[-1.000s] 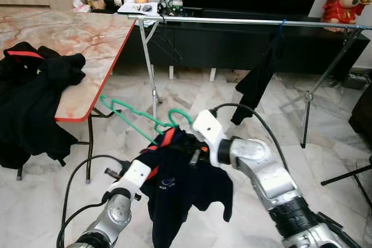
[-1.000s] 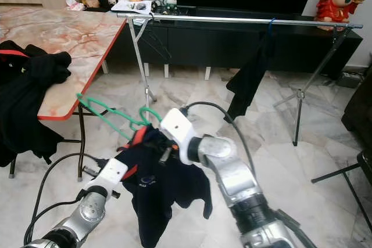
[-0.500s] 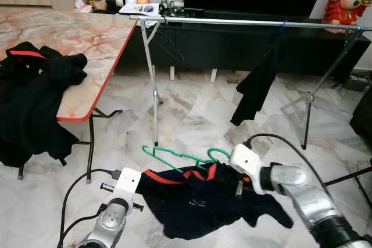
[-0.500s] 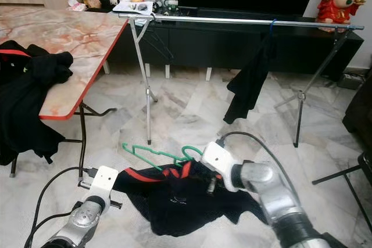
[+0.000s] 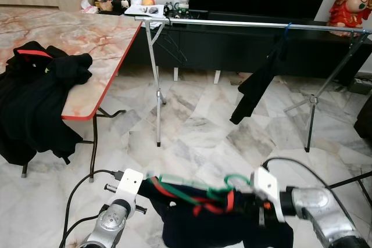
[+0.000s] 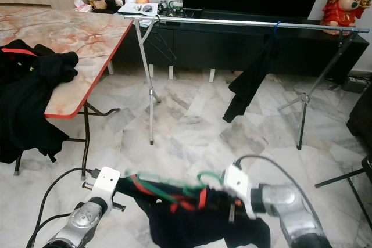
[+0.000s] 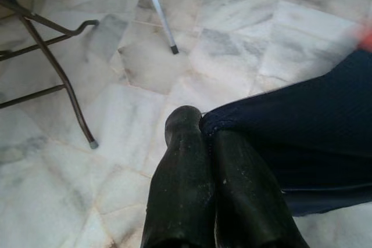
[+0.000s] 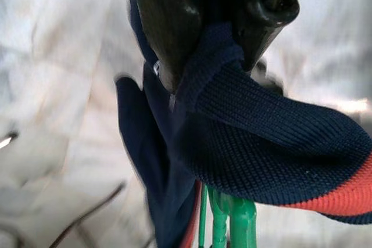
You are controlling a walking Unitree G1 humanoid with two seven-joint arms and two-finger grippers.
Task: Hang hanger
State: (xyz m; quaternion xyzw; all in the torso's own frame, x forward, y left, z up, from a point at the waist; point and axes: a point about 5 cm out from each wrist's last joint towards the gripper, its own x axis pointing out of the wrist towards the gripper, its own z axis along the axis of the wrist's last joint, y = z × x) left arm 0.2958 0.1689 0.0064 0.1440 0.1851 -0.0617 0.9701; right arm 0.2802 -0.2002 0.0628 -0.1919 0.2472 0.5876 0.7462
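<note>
A: Hanger (image 5: pixel 200 190) status? Eye views first.

B: Green, low over the floor (image 5: pixel 192 137), in front of the rail (image 5: pixel 244 24), threaded in the navy shirt (image 5: pixel 215 225). Shirt stretched between both grippers. Table (image 5: pixel 87 39) left of the rail, black clothes (image 5: pixel 35 103) piled on it.

A: Left wrist?

B: Left gripper (image 7: pixel 200 129) fingers pressed together, pinching the shirt's edge.

A: Right wrist?

B: Right gripper (image 8: pixel 224 56) clamped on the shirt's ribbed collar, hanger's green neck just beside it. Blurry.
</note>
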